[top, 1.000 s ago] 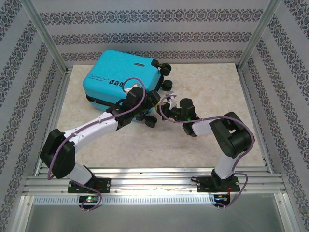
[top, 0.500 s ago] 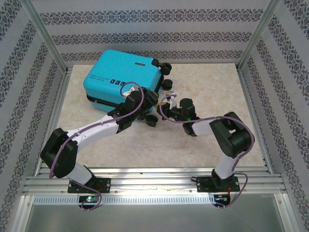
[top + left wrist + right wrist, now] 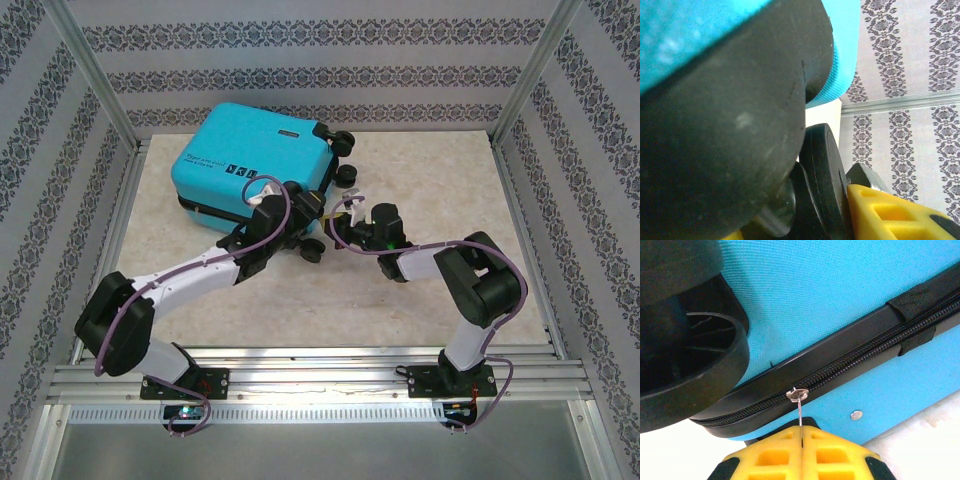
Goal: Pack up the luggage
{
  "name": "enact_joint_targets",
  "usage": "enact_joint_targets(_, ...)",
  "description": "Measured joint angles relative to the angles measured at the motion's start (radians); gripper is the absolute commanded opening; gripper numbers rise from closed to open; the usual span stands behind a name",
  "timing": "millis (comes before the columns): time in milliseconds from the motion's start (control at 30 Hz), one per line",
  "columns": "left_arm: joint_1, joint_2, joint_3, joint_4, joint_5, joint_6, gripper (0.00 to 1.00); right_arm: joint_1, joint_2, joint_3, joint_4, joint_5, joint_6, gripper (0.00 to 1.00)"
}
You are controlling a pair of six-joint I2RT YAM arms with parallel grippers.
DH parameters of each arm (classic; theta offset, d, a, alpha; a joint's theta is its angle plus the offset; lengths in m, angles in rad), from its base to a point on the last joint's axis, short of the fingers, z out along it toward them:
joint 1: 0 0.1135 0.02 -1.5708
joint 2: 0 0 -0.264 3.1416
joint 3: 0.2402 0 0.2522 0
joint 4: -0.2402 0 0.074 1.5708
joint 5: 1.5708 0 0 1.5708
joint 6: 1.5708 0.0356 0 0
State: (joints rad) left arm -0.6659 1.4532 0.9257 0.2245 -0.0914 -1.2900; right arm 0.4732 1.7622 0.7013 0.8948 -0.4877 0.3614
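The turquoise luggage [image 3: 245, 160] lies flat and zipped at the back left of the table. My left gripper [image 3: 302, 226] is at its near right corner. In the left wrist view the gripper [image 3: 800, 220] has a black wheel [image 3: 822, 185] between its yellow fingers [image 3: 880, 210], and one pad presses on the wheel's disc. My right gripper [image 3: 338, 222] meets the same corner from the right. Up close it [image 3: 801, 437] is shut on the thin metal zipper pull [image 3: 799, 407] of the black zipper band [image 3: 855, 360], beside another wheel [image 3: 695, 360].
The table [image 3: 420, 190] is beige, fenced by metal rails and patterned walls. Two more black wheels [image 3: 346, 140] stick out on the luggage's right side. Bare tabletop lies to the right and in front of the arms.
My left gripper has shifted slightly toward the luggage's near corner and its jaws have closed in on the wheel. The right gripper has stayed shut on the zipper pull.
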Motion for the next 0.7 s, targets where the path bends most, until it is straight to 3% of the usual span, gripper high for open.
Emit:
enact_joint_targets(400,0.035,-0.106,-0.034,-0.137,0.089,0.131,0.13,0.0,-0.005,0.064,-0.122,0.098,-0.055,0.0)
enact_joint_targets(700,0.103,-0.124,-0.053,-0.127,0.273,0.204,0.11,-0.031,-0.006,0.096,-0.169,0.175,-0.054,0.0)
